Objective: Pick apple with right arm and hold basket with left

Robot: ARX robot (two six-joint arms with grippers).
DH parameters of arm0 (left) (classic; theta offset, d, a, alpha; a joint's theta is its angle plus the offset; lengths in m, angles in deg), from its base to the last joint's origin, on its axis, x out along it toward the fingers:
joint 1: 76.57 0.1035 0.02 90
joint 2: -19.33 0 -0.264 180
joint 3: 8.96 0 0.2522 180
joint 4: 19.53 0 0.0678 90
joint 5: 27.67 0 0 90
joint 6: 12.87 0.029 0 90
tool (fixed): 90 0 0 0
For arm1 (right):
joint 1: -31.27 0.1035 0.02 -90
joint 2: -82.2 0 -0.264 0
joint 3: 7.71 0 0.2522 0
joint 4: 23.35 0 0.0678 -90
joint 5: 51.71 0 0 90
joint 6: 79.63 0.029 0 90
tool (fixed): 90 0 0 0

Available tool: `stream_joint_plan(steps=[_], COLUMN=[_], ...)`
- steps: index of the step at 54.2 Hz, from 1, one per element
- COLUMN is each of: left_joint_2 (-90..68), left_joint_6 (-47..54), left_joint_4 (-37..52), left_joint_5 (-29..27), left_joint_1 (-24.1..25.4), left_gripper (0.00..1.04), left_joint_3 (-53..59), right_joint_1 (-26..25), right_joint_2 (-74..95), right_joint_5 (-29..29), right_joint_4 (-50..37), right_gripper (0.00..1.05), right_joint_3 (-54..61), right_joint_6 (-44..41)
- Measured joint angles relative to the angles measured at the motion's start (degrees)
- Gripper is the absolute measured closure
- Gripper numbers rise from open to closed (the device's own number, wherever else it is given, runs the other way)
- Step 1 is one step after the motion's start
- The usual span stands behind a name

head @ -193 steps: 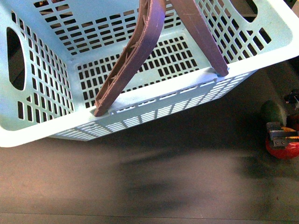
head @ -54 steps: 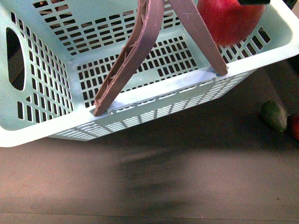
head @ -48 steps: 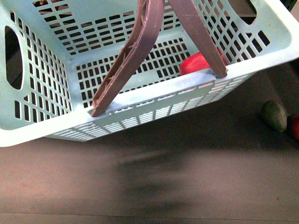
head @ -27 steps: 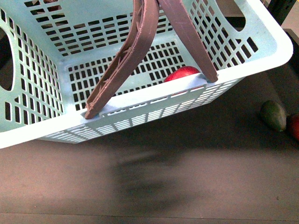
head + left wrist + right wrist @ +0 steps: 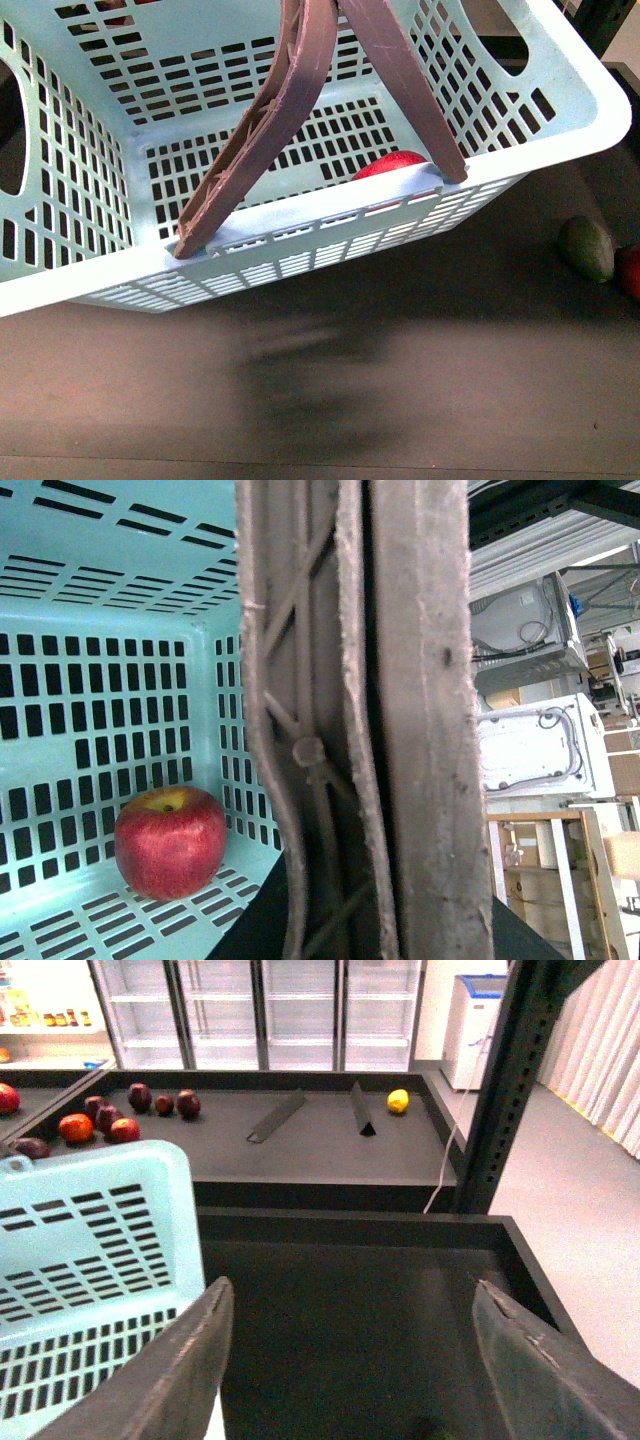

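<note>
The pale mint basket [image 5: 300, 215] fills the upper front view, its two brown handles [image 5: 300, 90] swung up together. The red apple [image 5: 392, 163] lies inside on the basket floor, half hidden behind the near wall. In the left wrist view the apple [image 5: 170, 840] shows its yellow stem patch, resting in a floor corner of the basket [image 5: 100, 680]. My left gripper is shut on the handles [image 5: 400, 730], which hide its fingers. My right gripper [image 5: 355, 1360] is open and holds nothing, above the dark shelf beside the basket's corner [image 5: 90, 1250].
A dull green fruit [image 5: 587, 248] and a red fruit [image 5: 631, 270] lie on the dark table at the right edge. In the right wrist view a black post [image 5: 515, 1080] stands close by. A far shelf holds several dark red fruits [image 5: 105, 1120] and a yellow one [image 5: 398, 1101].
Earlier the apple hung above the basket's right side; it has since dropped in and come to rest against the near wall. The basket has shifted slightly down and left.
</note>
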Motion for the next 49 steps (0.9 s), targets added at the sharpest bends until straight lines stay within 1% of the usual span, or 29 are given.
stream_joint_plan(steps=[7,12,13,17,19,20,28,31,34,49], left_joint_2=[0.0,0.0,0.0,0.0,0.0,0.0,0.0,0.0,0.0,0.0], left_joint_6=[0.2,0.1,0.1,0.1,0.1,0.1,0.1,0.1,0.1,0.0], left_joint_4=[0.0,0.0,0.0,0.0,0.0,0.0,0.0,0.0,0.0,0.0], left_joint_5=[-0.1,0.0,0.0,0.1,0.1,0.1,0.0,0.0,0.0,0.1], left_joint_1=[0.0,0.0,0.0,0.0,0.0,0.0,0.0,0.0,0.0,0.0], left_gripper=[0.90,0.90,0.90,0.90,0.90,0.90,0.90,0.90,0.90,0.90], left_joint_3=[0.0,0.0,0.0,0.0,0.0,0.0,0.0,0.0,0.0,0.0], right_joint_1=[-1.7,-3.0,-3.1,-4.2,-5.0,-5.2,-6.4,-9.1,-11.1,-11.4], right_joint_2=[-3.6,-6.1,-6.4,-8.7,-10.6,-11.2,-14.8,-16.9,-19.3,-28.3], right_joint_5=[-1.7,-3.0,-3.1,-4.1,-4.9,-5.1,-6.3,-10.2,-10.8,-11.1], right_joint_4=[-1.4,-1.9,-1.9,-2.0,-2.0,-1.9,-1.2,-0.3,0.6,6.2], right_gripper=[0.58,0.74,0.76,0.90,1.01,1.03,1.03,1.03,1.03,1.03], right_joint_3=[5.1,8.4,8.8,11.4,13.0,13.5,16.3,17.7,18.9,22.4], right_joint_6=[0.2,0.2,0.2,0.2,0.2,0.0,0.3,0.3,0.3,0.3])
